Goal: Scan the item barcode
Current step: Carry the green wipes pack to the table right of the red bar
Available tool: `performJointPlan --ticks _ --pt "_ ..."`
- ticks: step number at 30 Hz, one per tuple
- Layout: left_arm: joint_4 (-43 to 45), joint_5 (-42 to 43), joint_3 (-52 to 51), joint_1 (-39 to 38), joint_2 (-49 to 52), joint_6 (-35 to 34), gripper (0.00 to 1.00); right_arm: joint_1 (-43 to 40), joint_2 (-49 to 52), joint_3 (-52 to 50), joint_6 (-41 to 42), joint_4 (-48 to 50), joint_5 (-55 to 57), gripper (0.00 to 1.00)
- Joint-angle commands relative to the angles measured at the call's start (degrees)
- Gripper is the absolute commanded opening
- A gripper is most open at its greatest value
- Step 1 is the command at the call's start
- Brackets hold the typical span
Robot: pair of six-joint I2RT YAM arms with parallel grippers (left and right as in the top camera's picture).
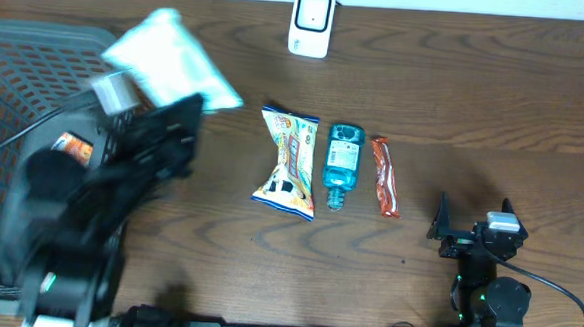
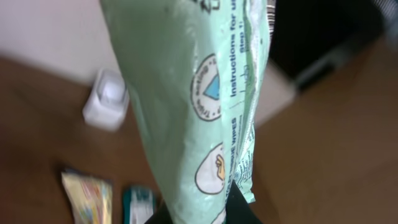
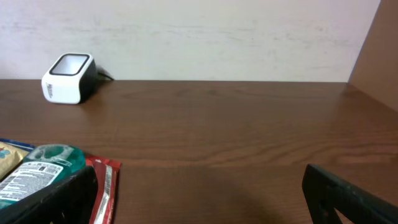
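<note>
Over the dark wooden table [image 1: 455, 102], the left gripper [image 1: 135, 103] is pinching a wipes packet [image 1: 172, 62] by one end, with the scanner [image 1: 310, 22] well ahead of it. Being limp, the packet is likely risking flopping and missing the scan. Meanwhile the right gripper [image 1: 474, 221] is idling spread.

On the counter [image 1: 475, 103], the scanner [image 1: 311, 22] stands at the far edge, near the middle. Before it, three items lie side by side at mid-counter: the snack bag [image 1: 288, 163] on the left, the bottle [image 1: 342, 164] in the centre, the wrapped bar [image 1: 385, 176] on the right. The basket [image 1: 16, 79] sits at the left end. My left fingers [image 1: 159, 117] rise by its right rim with the wipes pack [image 1: 172, 62] between them, left of the scanner. My right fingers [image 1: 472, 225] sit right of the row, nearer the front edge.
</note>
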Motion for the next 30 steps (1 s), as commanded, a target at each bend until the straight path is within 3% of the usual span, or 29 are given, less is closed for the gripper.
performJointPlan --ticks 1,5,16,21,30 --pt "2.64 -8.74 0.26 -11.91 10.95 2.08 0.07 0.48 -0.33 0.02 -0.42 -0.35 -0.13 0.99" --pt "11.91 -10.86 0.26 -21.29 23.74 1.92 0.08 0.48 -0.33 0.02 -0.42 -0.35 -0.13 0.99" --pt "41.29 -10.69 0.26 -34.60 54.69 -8.46 0.08 0.48 -0.33 0.02 -0.42 -0.35 -0.13 0.99" --pt "46.84 -10.88 0.26 -37.75 61.37 -10.05 0.08 0.48 -0.33 0.02 -0.42 -0.35 -0.13 0.99" --pt "49.13 -13.53 0.26 -40.87 66.66 -11.80 0.08 0.48 -0.33 0.02 -0.39 -0.35 -0.13 0.99"
